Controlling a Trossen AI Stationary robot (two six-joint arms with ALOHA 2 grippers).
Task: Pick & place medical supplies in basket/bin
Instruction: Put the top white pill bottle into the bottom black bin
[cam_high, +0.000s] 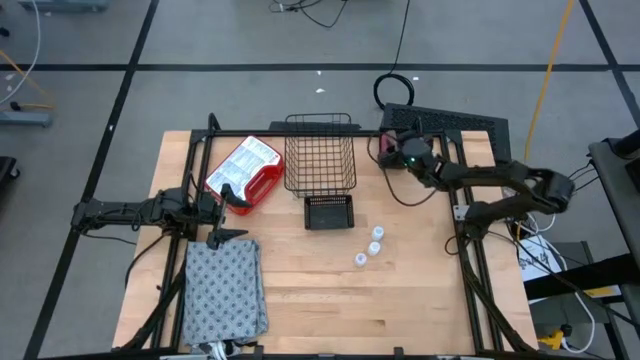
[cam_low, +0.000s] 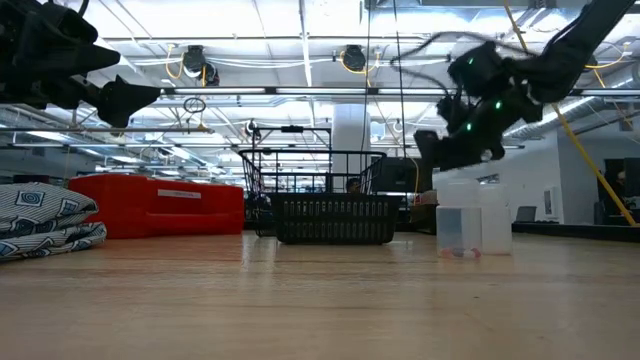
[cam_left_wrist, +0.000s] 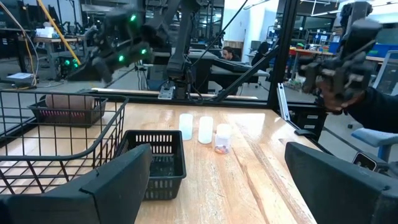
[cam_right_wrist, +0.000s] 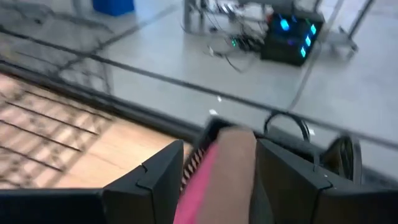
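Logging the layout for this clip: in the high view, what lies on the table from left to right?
Grey dotted cloth → red and white package → wire-mesh basket → three white vials → right gripper, near something pink and brown.

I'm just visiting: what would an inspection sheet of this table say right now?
Surface: wooden table, bare at the front.
Job's things: wire basket empty; three white vials near a small black bin; grey dotted cloth folded front left.
Clutter: red box.
Grippers: left tool open above the cloth; right tool part open near a brown and pink item, beside the basket.
Cables: black loop on the floor.
Surroundings: workshop, a seated person behind.
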